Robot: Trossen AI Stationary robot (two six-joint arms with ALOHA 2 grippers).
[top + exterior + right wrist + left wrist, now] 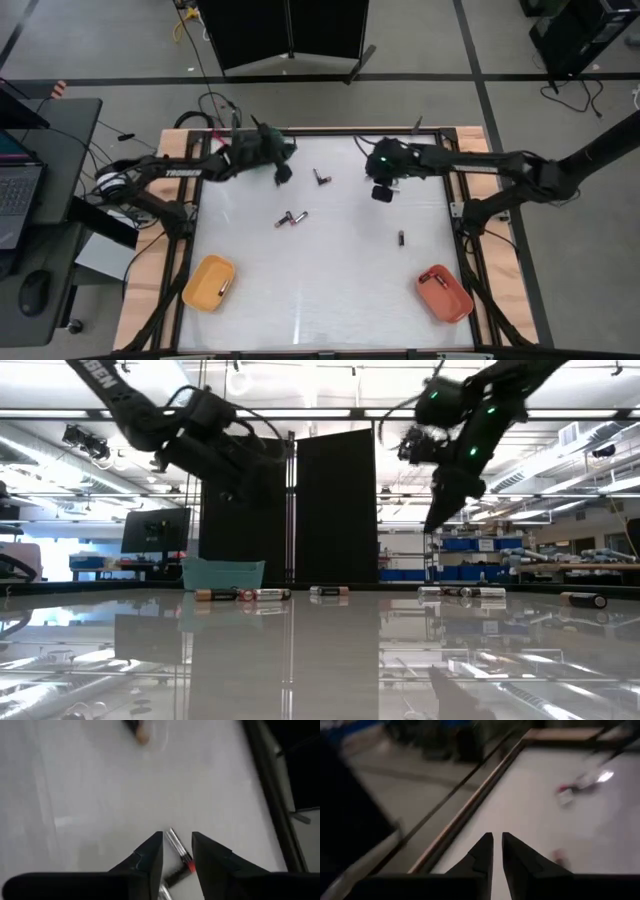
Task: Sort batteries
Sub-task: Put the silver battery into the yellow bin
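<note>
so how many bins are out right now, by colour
teal bin: 1
orange bin: 1
red bin: 1
total: 3

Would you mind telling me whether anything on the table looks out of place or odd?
Nothing looks damaged or spilled. Loose batteries lie scattered at odd angles on the table, outside the orange bin and red bin, as expected mid-sort.

Two dark jointed arms; white lettering on left arm (178,171); green lights glowing on right arm's wrist (383,160); tapered black wedge fingers (150,857).
</note>
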